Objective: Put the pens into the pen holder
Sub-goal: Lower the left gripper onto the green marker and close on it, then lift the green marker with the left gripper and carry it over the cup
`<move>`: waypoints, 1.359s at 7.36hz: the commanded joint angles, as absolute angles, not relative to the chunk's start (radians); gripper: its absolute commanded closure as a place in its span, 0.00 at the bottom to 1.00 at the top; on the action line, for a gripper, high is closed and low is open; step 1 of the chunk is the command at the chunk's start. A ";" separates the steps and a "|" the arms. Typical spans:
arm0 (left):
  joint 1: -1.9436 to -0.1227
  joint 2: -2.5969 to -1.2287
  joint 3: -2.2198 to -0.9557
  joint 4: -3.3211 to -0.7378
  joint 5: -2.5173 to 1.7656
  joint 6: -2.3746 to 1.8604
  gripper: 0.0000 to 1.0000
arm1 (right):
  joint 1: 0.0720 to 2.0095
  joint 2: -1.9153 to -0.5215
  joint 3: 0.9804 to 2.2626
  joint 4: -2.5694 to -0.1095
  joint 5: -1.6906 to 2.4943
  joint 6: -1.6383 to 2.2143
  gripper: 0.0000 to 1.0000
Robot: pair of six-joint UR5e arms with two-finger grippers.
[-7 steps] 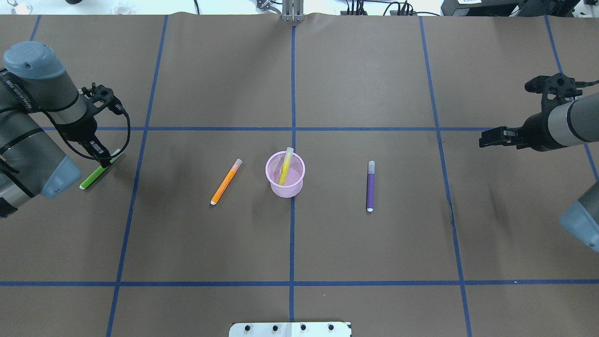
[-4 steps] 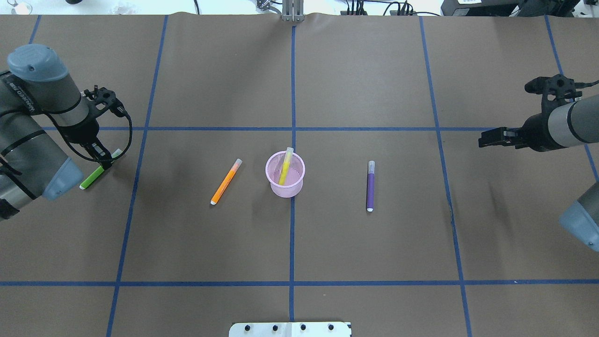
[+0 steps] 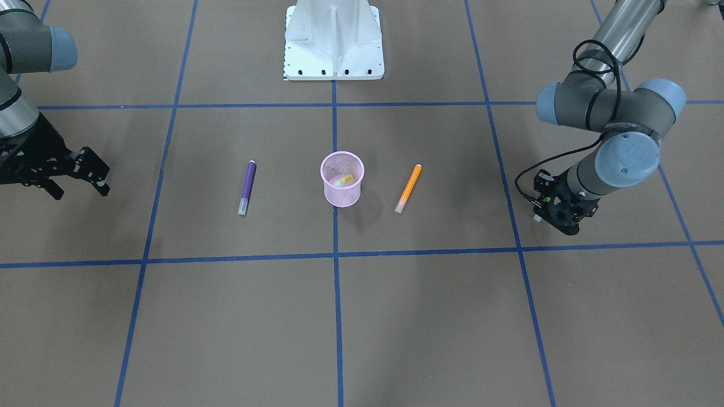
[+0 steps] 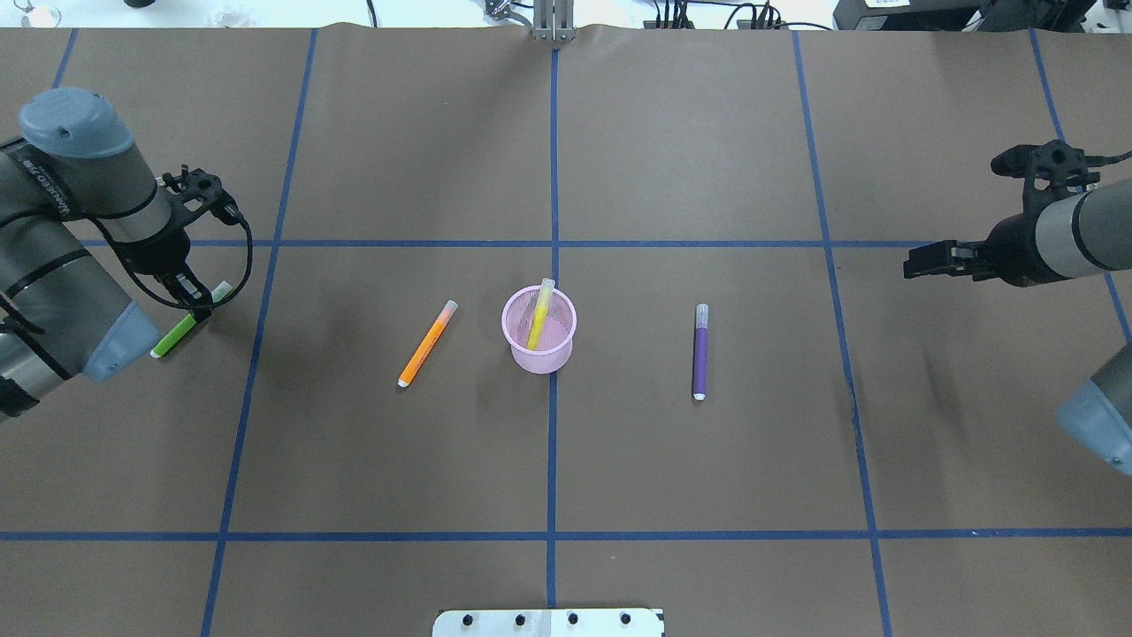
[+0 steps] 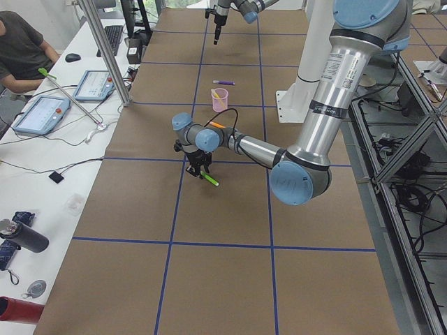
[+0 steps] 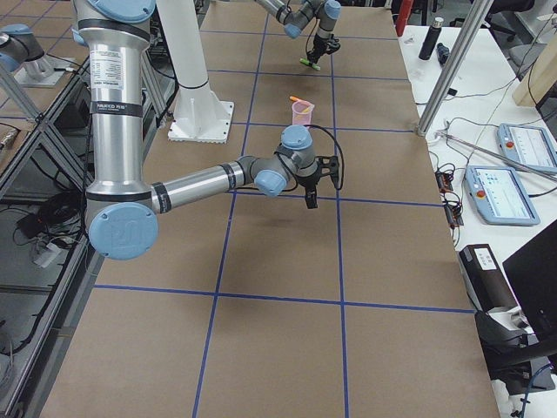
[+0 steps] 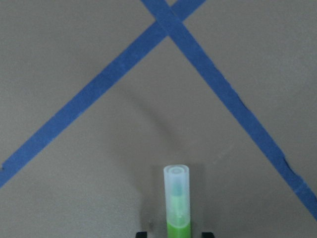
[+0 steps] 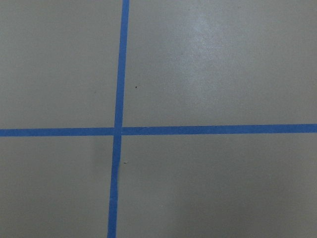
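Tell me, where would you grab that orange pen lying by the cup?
Probably mid-barrel, from straight above. The orange pen lies flat and diagonal on the table, apart from the cup, so fingers turned across its length could close on its narrow sides.

One pen (image 4: 539, 316) in holder (image 4: 539, 332), pens (image 4: 427, 343) either side (image 4: 700, 351), fourth (image 4: 177, 333) far left.
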State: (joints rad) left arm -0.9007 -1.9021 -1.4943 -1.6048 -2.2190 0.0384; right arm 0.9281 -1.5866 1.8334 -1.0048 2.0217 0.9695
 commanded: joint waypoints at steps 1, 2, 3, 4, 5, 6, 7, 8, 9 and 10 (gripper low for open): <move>-0.900 -1.901 -1.490 -1.605 -2.220 0.038 0.79 | 0.930 -1.586 1.836 -1.003 2.028 0.971 0.01; -0.900 -1.901 -1.486 -1.605 -2.218 0.040 0.81 | 0.930 -1.586 1.836 -1.003 2.031 0.971 0.02; -0.900 -1.902 -1.491 -1.603 -2.224 0.038 1.00 | 0.930 -1.586 1.838 -1.003 2.034 0.971 0.02; -0.902 -1.902 -1.503 -1.598 -2.226 0.037 1.00 | 0.931 -1.586 1.838 -1.003 2.034 0.971 0.02; -0.902 -1.901 -1.537 -1.594 -2.226 0.026 1.00 | 0.934 -1.586 1.839 -1.003 2.034 0.973 0.02; -0.907 -1.899 -1.567 -1.594 -2.226 -0.001 1.00 | 0.939 -1.585 1.841 -1.003 2.034 0.973 0.02; -0.908 -1.899 -1.612 -1.595 -2.226 -0.008 1.00 | 0.942 -1.585 1.839 -1.003 2.034 0.973 0.02; -0.910 -1.919 -1.661 -1.597 -2.224 -0.070 1.00 | 0.945 -1.585 1.839 -1.003 2.036 0.973 0.02; -0.907 -1.987 -1.693 -1.600 -2.220 -0.236 1.00 | 0.948 -1.588 1.839 -1.003 2.036 0.973 0.02; -0.905 -2.052 -1.698 -1.595 -2.227 -0.444 1.00 | 0.950 -1.600 1.835 -1.003 2.036 0.968 0.02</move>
